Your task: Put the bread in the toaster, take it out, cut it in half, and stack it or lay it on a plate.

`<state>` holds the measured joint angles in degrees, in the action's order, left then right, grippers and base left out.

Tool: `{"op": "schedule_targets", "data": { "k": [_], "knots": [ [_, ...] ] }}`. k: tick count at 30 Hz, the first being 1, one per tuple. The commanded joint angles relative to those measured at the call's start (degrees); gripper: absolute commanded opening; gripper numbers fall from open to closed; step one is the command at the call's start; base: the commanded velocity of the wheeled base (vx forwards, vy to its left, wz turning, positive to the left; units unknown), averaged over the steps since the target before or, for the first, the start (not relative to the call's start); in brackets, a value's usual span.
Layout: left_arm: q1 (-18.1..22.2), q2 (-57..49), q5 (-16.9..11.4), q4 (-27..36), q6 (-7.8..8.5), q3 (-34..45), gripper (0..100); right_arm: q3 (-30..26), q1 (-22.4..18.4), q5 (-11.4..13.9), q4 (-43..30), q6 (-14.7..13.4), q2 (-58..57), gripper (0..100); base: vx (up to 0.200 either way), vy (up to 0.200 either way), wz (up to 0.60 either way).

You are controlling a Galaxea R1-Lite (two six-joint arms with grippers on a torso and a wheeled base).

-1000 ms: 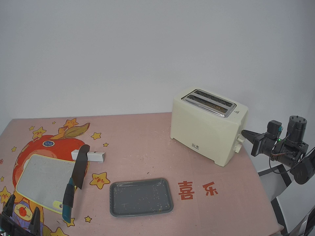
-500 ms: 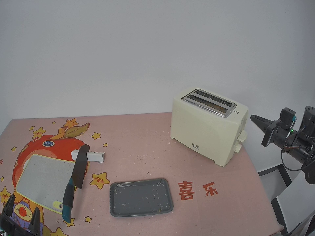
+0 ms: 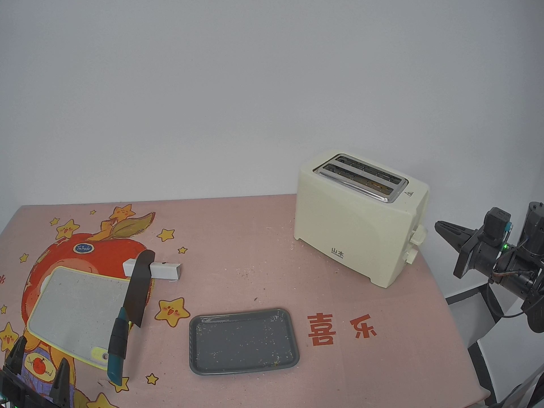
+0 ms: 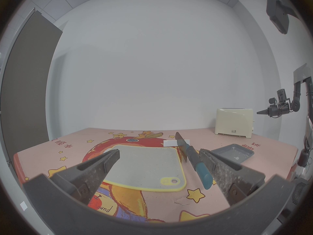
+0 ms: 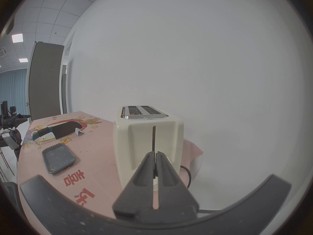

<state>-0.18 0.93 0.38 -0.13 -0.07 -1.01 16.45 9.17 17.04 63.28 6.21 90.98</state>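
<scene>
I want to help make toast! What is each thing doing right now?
Toaster: upright, slots up.
Plate: flat, crumbs on it.
Knife: lying down, blade propped on white rest.
Cutting board: lying flat.
Left gripper: open.
Right gripper: shut, holding nothing.

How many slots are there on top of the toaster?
2, both on the toaster: the far slot toward the wall, the near slot toward the plate. None looks hidden.

Glossy cream plastic toaster (image 3: 358, 222) with shiny metal slots
</scene>
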Motion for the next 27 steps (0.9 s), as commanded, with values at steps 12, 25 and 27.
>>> {"op": "schedule_targets", "data": {
  "k": [12,25,27],
  "knots": [
    [0.01,-0.93,0.59,-0.04,-0.37,1.01,100,0.61,-0.64,-0.08,0.00,0.04,-1.42,0,-0.100,0.000,0.00],
    [0.01,-0.93,0.59,0.05,-0.28,1.01,100,0.25,-0.47,-0.08,0.00,0.12,-1.51,0,0.000,0.108,0.00],
    [0.01,-0.93,0.59,0.05,-0.28,1.01,100,0.25,-0.47,-0.08,0.00,0.12,-1.59,0,0.000,0.000,0.00]
  ]
}}
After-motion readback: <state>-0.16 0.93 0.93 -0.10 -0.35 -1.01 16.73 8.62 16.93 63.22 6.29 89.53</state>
